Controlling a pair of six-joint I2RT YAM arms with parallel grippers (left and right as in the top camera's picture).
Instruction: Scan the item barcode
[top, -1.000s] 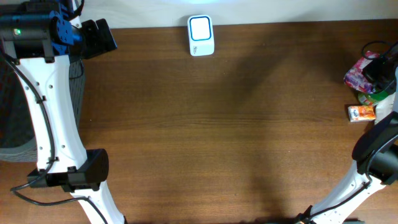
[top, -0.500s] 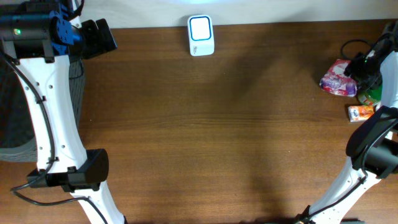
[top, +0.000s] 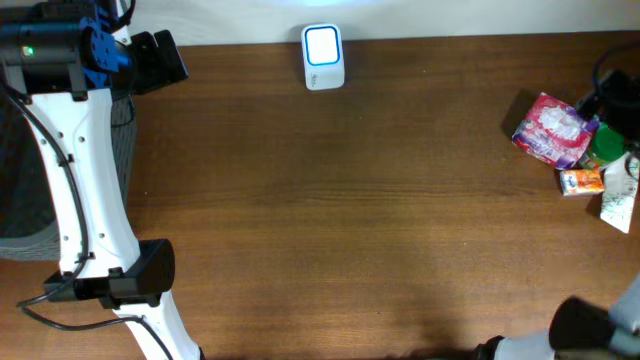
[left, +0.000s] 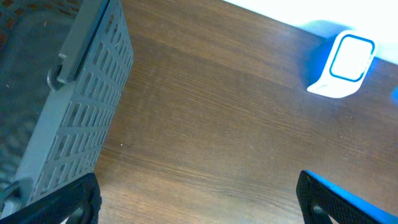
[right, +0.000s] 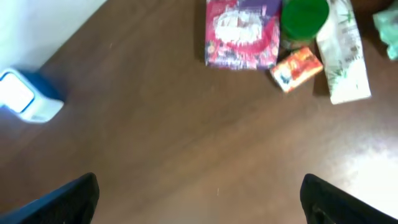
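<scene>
Right wrist view first: the right gripper (right: 199, 204) hangs above the table (right: 186, 143) with its jaws spread wide, one dark fingertip (right: 65, 200) in each lower corner of the picture and only bare wood between them; it holds nothing. From it, at about 12 o'clock, the pink-and-purple packet (right: 241, 34) lies flat on the wood, well clear of the fingers. A green round thing (right: 305, 17) touches the packet's edge at 3 o'clock, a small orange carton (right: 296, 68) sits just beside the packet at its 4 o'clock corner, and a white pouch (right: 345, 56) lies past the carton. The white scanner (right: 28, 96) with its blue-lit face stands far off at 10 o'clock. From overhead, the packet (top: 553, 128) sits at the table's 3 o'clock side with the green thing (top: 605, 142), carton (top: 581, 181) and pouch (top: 620, 200) clustered around it from 3 to 5 o'clock, while the scanner (top: 323, 57) stands at the 12 o'clock edge, well apart from them. In the left wrist view, the left gripper (left: 199, 202) is likewise spread and empty over bare wood, with the scanner (left: 345, 62) at 1 o'clock and a grey slatted basket (left: 81, 106) at 10 o'clock.
</scene>
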